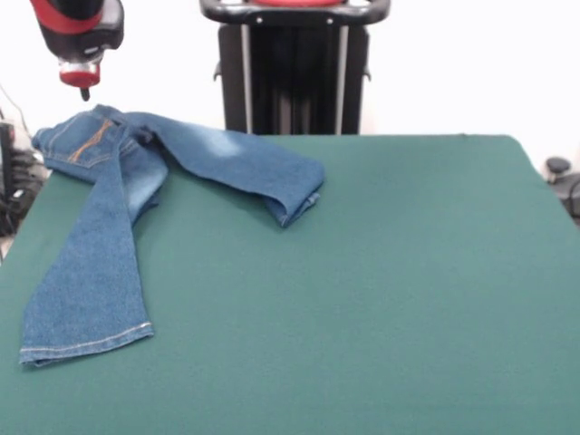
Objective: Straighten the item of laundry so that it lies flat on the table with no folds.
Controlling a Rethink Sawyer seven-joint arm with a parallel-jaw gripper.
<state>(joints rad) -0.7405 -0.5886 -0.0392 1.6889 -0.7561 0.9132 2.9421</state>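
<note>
The blue denim jeans point(136, 181) lie at the table's far left corner in the front view. The waist with orange-tan stitching is bunched at the far left edge. One leg runs toward the near left with its hem at the front. The other leg crosses to the right and ends in a folded hem near the middle. My gripper point(84, 91) hangs from the red and black arm above the waist, clear of the denim. The table point(381, 299) has a dark green top.
The robot's black pedestal point(294, 68) stands behind the table's far edge. Dark cables and gear point(14, 181) sit off the left edge, and a small dark object point(560, 172) off the right edge.
</note>
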